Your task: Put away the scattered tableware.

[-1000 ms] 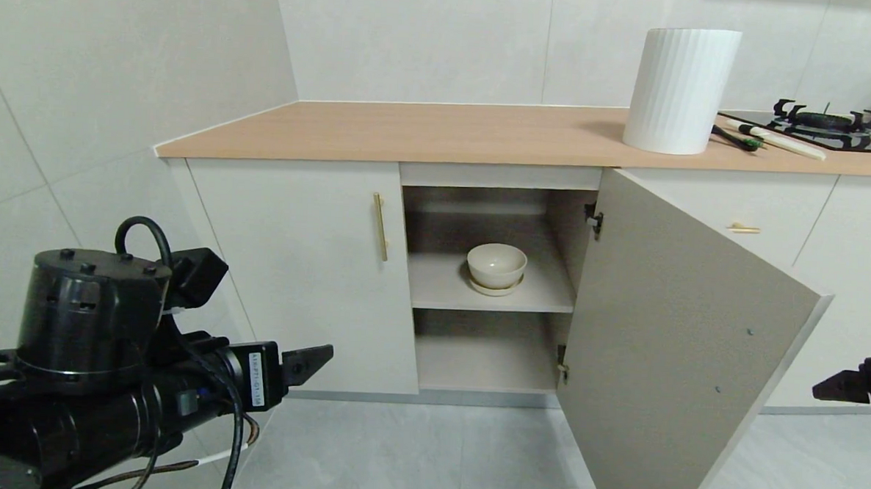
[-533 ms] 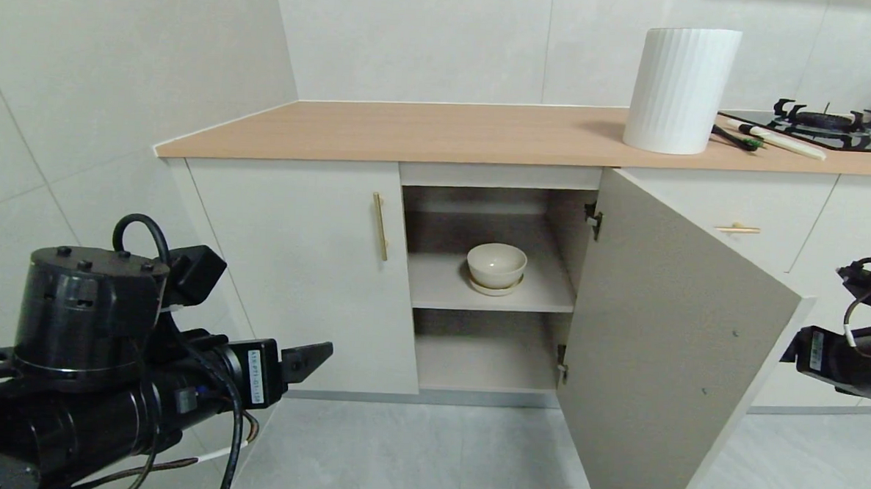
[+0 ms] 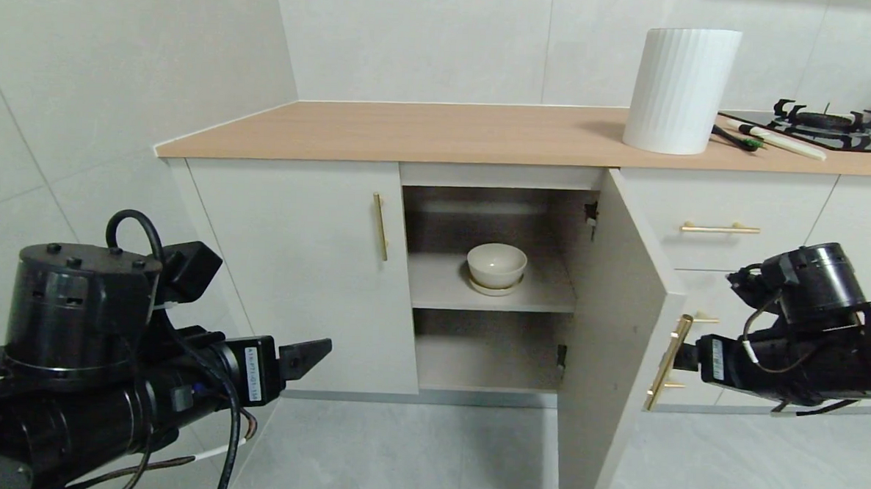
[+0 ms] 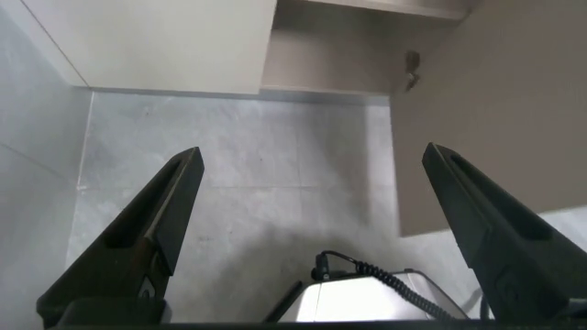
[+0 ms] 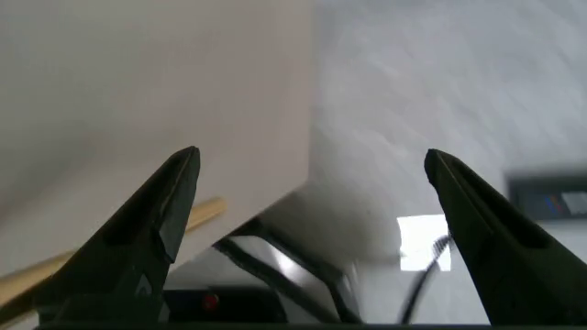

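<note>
Nearest, above grey floor tiles point(image 3: 426, 450): left gripper point(image 4: 312, 154) spread wide, holding nothing; right gripper point(image 5: 310, 160) likewise released, beside the handle point(image 3: 667, 361) of the half-open door point(image 3: 615, 340). Inside, on upper shelf point(image 3: 448, 282): bowl point(image 3: 496, 262) on saucer point(image 3: 494, 288). Farthest, on counter point(image 3: 426, 130): white canister point(image 3: 681, 90).

- My right gripper point(image 3: 686, 356) has come in from the right edge to the gold handle point(image 3: 667, 361), apparently touching it.
- The cabinet door point(image 3: 623, 333) has swung partway shut.
</note>
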Available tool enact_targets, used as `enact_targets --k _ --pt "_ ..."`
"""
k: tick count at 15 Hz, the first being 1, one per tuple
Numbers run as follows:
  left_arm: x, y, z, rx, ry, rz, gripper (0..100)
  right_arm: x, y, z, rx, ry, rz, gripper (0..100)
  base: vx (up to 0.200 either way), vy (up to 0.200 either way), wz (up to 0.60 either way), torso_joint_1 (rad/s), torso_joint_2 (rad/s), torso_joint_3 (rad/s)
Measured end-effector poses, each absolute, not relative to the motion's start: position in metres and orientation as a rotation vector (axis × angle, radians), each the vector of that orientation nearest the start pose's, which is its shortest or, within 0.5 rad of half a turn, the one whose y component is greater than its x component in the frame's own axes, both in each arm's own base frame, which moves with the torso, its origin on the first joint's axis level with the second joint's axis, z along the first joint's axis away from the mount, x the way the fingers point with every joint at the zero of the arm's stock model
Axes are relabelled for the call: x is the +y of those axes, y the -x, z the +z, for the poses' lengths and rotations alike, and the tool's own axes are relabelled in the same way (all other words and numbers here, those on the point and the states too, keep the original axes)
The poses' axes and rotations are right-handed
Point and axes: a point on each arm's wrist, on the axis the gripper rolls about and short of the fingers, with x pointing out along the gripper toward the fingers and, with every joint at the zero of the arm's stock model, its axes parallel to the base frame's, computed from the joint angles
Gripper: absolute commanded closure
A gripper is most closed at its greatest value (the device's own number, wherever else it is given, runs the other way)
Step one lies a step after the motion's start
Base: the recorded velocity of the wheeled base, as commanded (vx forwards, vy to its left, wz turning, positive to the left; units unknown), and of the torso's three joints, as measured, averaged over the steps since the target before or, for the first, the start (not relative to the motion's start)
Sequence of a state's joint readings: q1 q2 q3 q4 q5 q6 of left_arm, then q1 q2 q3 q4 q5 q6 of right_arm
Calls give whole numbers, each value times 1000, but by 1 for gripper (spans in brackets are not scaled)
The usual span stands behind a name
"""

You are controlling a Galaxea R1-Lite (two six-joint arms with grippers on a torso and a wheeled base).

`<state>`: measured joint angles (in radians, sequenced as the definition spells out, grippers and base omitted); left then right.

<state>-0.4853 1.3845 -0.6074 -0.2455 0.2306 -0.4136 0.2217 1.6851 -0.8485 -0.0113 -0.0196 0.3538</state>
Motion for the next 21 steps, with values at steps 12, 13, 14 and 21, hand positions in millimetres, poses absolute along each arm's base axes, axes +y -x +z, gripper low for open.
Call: enact_targets --k 12,13,14,21 --pt "-93 -187 175 537 211 -143 0 164 -338 93 693 -297 254 0 0 0 0 0 0 0" --pt "-93 -187 174 538 211 -142 0 165 -339 90 699 -297 251 0 0 0 0 0 0 0" --pt "-93 -187 175 538 212 -142 0 165 -340 87 706 -296 251 0 0 0 0 0 0 0" --pt "-92 -185 172 557 191 -142 0 174 -342 77 714 -316 254 0 114 0 0 -1 1 2"
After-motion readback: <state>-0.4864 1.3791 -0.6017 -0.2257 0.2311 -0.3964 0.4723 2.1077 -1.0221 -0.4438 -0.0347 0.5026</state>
